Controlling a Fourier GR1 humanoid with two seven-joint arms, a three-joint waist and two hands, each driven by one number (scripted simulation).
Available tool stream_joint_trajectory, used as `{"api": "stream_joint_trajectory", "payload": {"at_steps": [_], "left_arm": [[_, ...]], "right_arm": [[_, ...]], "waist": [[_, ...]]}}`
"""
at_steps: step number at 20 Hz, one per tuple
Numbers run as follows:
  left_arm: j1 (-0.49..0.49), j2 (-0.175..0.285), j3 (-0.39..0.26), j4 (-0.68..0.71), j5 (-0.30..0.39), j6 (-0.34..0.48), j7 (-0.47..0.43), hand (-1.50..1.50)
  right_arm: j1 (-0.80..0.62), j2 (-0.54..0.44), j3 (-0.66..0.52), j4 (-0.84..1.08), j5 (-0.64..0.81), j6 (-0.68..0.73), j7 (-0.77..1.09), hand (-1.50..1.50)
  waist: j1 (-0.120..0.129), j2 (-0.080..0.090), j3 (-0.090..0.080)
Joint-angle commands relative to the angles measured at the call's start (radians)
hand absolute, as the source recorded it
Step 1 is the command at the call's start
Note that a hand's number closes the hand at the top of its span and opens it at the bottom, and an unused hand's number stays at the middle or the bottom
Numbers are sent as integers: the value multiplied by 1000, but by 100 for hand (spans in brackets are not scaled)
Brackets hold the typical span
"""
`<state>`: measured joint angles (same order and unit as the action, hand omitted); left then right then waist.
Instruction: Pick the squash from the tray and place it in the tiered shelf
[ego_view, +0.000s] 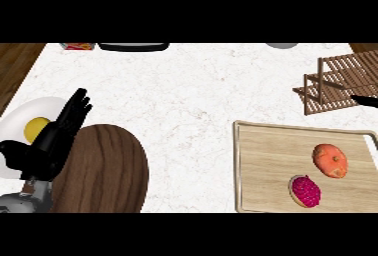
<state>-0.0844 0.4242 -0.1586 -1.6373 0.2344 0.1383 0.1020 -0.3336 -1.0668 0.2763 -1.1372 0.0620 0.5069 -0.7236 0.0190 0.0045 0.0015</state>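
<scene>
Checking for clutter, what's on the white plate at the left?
One round yellow item lies on the plate; the left hand covers its right part, hiding anything there.

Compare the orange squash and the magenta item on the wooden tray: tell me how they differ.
The squash is orange and smooth; the magenta item has a speckled face with a pale rim. The squash looks slightly larger than the magenta item. The squash lies farther back and to the right, the magenta item nearer the front edge. Both are oval, lie on the tray, and do not touch.
</scene>
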Motion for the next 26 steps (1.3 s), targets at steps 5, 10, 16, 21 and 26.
{"api": "stream_joint_trajectory", "payload": {"at_steps": [5,10,16,21,26], "left_arm": [[25,-23,16,14,-37,-25,-30,0],[-2,-29,47,-37,-47,-14,59,0],[-3,-34,75,-53,-47,-39,72,0],[56,-48,96,-61,-59,-73,34,0],[65,-97,73,-54,-107,-76,11,0]], "right_arm": [[-53,40,76,-2,180,13,-71,-150],[-65,129,86,86,283,-59,-122,-150],[1,89,122,-14,346,-37,-68,-150],[8,104,108,-125,396,-3,65,-150],[48,159,110,-124,509,-74,94,-150]], "waist": [[-11,-4,-2],[-8,-3,-1],[-14,-4,-1],[-17,-6,-2],[-17,-6,-2]]}}
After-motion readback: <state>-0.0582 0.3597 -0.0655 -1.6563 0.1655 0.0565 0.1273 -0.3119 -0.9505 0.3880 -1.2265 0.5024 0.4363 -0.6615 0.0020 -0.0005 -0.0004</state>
